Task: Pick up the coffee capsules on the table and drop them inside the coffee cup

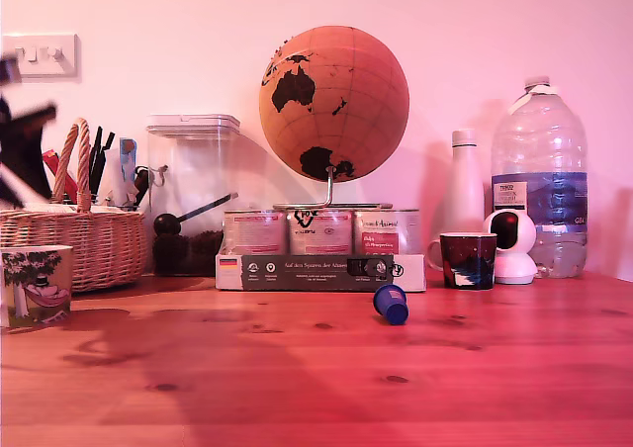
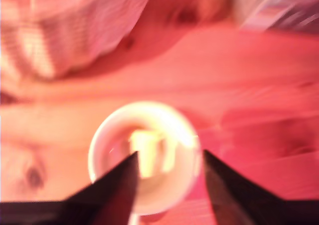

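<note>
The coffee cup [image 1: 36, 287], pale with a tree and a reclining pink figure, stands at the exterior view's far left. The wrist view looks down at a slant into the cup's round white mouth [image 2: 107, 135], though motion blur smears the picture. A cream-beige coffee capsule [image 2: 149, 158] shows inside it. My gripper [image 2: 170, 153] hangs above the cup, open, its dark fingers [image 2: 119, 182] apart on either side of the opening. In the exterior view my arm [image 1: 22, 145] is a dark blur above the cup. A blue coffee capsule [image 1: 391, 304] lies on its side mid-table.
A wicker basket [image 1: 84, 244] with utensils stands right behind the cup. Further along the back are a clear canister [image 1: 193, 195], a box of tins [image 1: 321, 254] under a globe [image 1: 333, 103], a dark mug [image 1: 467, 259], a white bottle [image 1: 462, 185] and a water bottle [image 1: 539, 175].
</note>
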Tool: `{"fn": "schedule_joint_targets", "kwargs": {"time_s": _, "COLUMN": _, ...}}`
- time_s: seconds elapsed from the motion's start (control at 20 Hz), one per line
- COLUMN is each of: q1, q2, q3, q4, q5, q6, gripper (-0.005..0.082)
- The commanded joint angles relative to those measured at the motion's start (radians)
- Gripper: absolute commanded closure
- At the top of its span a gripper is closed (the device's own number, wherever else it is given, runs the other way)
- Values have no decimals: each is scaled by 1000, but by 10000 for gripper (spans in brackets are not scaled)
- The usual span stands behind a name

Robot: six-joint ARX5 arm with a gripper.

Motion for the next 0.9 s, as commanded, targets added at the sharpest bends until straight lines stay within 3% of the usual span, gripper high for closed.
{"fn": "schedule_joint_targets", "kwargs": {"time_s": 0.0, "q1": -16, "q2": -26, "q3": 6, "q4": 14, "q5": 6, "q6": 18, "gripper": 793}}
{"fn": "schedule_joint_targets", "kwargs": {"time_s": 0.5, "q1": -147, "q2": -134, "q3": -10, "q4": 100, "q5": 5, "q6": 22, "gripper": 793}}
{"fn": "schedule_joint_targets", "kwargs": {"time_s": 0.85, "q1": -287, "q2": -211, "q3": -183, "q4": 281, "q5": -5, "q6": 11, "gripper": 793}}
